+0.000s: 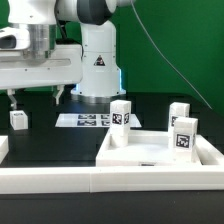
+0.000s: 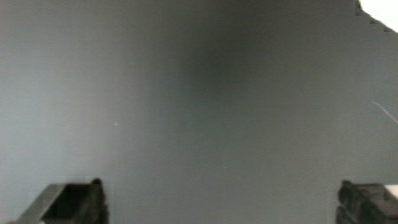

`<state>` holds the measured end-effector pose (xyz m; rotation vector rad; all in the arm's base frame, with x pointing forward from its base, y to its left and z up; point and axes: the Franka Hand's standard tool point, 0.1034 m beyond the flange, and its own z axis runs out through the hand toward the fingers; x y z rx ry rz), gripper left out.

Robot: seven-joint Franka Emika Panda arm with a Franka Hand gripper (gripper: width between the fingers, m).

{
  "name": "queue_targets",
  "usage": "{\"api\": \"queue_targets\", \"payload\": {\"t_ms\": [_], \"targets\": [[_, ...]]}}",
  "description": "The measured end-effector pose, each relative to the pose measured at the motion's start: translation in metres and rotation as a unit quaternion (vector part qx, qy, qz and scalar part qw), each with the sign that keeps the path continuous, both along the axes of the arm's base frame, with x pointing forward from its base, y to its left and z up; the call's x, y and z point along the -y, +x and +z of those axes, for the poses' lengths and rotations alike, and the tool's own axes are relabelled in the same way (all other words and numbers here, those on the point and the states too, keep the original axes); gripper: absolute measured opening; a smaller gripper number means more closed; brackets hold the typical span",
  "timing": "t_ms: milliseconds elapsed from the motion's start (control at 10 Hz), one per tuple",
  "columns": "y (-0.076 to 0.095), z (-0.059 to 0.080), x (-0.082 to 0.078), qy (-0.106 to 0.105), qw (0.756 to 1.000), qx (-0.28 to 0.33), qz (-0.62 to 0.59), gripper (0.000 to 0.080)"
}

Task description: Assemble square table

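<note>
The white square tabletop [image 1: 150, 152] lies flat at the exterior view's right. Three white tagged legs stand upright on it: one at its far left corner [image 1: 121, 113], one at the far right [image 1: 179, 112], one at the near right [image 1: 184, 137]. A fourth small white leg [image 1: 18, 118] stands on the black table at the left. My gripper [image 1: 36, 97] hangs open and empty above the table, up and to the right of that leg. In the wrist view, the gripper [image 2: 221, 203] has only its two dark fingertips [image 2: 73, 203] showing, wide apart over bare grey surface.
The marker board [image 1: 86, 120] lies flat in front of the robot's white base [image 1: 97, 62]. A long low white border wall [image 1: 90, 181] runs along the front edge. A green backdrop stands behind.
</note>
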<state>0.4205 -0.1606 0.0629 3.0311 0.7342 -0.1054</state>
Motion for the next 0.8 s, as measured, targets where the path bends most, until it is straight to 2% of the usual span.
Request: {"api": "queue_targets", "payload": {"t_ms": [200, 300, 400, 500, 600, 800], "targets": [[0.0, -0.004, -0.011, -0.001, 0.999, -0.035, -0.01, 0.0649], [0.0, -0.006, -0.013, -0.009, 0.998, -0.061, -0.014, 0.0649], [-0.003, -0.011, -0.005, -0.031, 0.996, -0.074, -0.026, 0.0649], [-0.01, -0.017, 0.001, -0.041, 0.995, -0.088, -0.033, 0.0649], [-0.017, -0.021, 0.002, -0.05, 0.991, -0.118, -0.039, 0.0649], [-0.013, -0.024, -0.006, -0.059, 0.984, -0.162, -0.036, 0.0649]]}}
